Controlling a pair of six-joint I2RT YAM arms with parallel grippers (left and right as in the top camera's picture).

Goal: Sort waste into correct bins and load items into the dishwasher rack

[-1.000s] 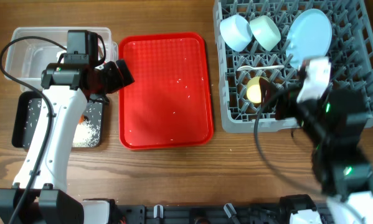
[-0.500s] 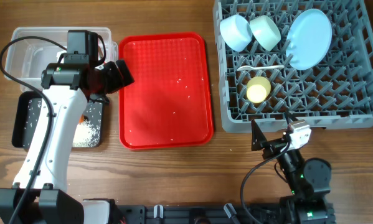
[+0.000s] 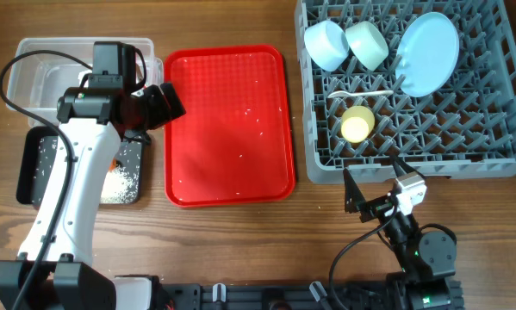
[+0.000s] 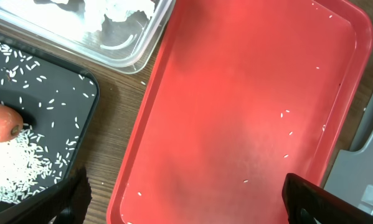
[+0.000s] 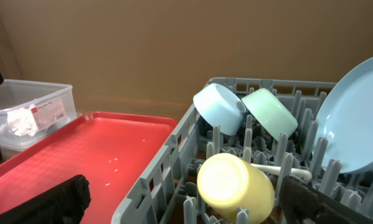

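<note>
Just right of the left claw [image 4: 186, 196], spread apart, stray rice [image 4: 286, 112] lay on the tray [image 3: 214, 77], well left of the right claw [image 5: 186, 205], likewise spread.

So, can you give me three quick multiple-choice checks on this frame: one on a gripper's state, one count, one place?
1. The left gripper is:
A. open, nothing between its fingers
B. shut, holding nothing
C. shut on an object

2. How many bowls sit in the dishwasher rack?
A. one
B. two
C. three

3. Where does the carrot lie?
A. in the dishwasher rack
B. between the left gripper's fingers
C. in the black tray

Answers:
1 A: the left wrist view shows the fingers far apart with only the tray surface between them.
2 B: the light blue bowl and the pale green bowl lean side by side at the rack's far edge.
3 C: it rests among rice grains on the black surface.
</note>
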